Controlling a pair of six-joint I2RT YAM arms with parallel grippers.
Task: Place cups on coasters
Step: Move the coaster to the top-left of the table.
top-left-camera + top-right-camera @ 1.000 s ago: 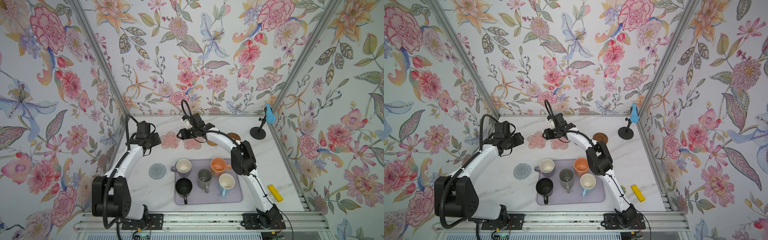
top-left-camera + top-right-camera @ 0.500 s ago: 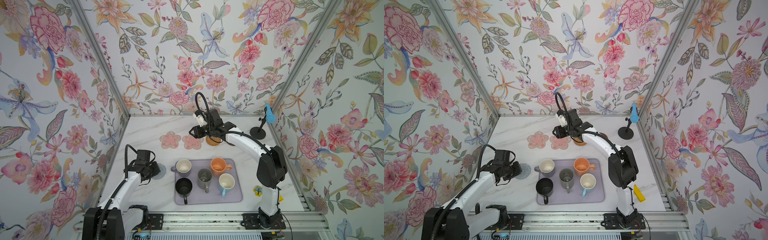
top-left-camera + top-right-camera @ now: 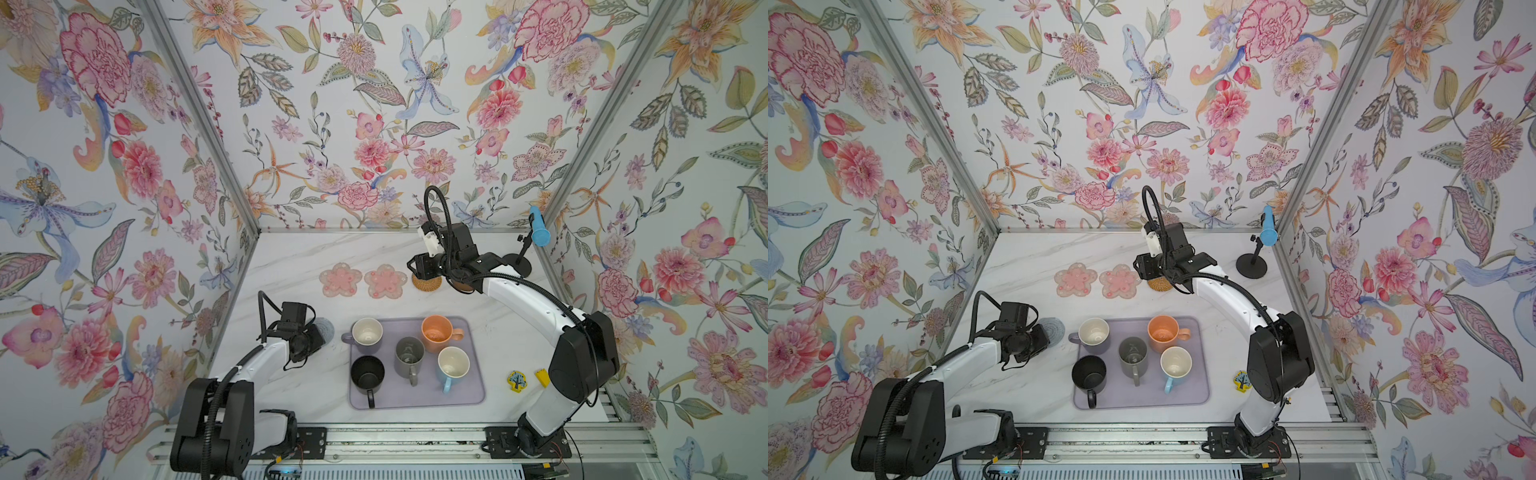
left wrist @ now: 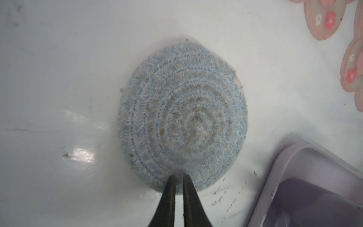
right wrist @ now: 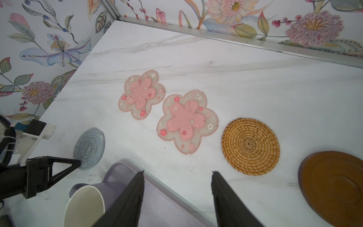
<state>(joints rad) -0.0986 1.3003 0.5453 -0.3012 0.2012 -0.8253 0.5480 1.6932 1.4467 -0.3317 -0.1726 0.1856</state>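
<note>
**Left tool nips knitted coaster; cups all on mat**

We see the left tool point(image 4: 178, 176) w/ fingers pressed nearly together, pinching the rim of the knitted coaster point(image 4: 180, 118). The coaster lies on the bench point(image 3: 291, 257) just beside the lavender mat point(image 3: 469, 395). The right tool point(image 5: 177, 173) is spread, nothing btwn its fingers, above the bench near the rattan coaster point(image 5: 250, 146).

Five cups stand upright on the mat: lavender cup point(image 3: 367, 332), black cup point(image 3: 367, 374), grey cup point(image 3: 409, 353), peach cup point(image 3: 436, 330), light-blue cup point(image 3: 453, 363).

The pink flower coasters point(image 5: 186, 121), rattan coaster & brown disc coaster point(image 5: 334, 186) sit in a row, well apart from the cups.
</note>
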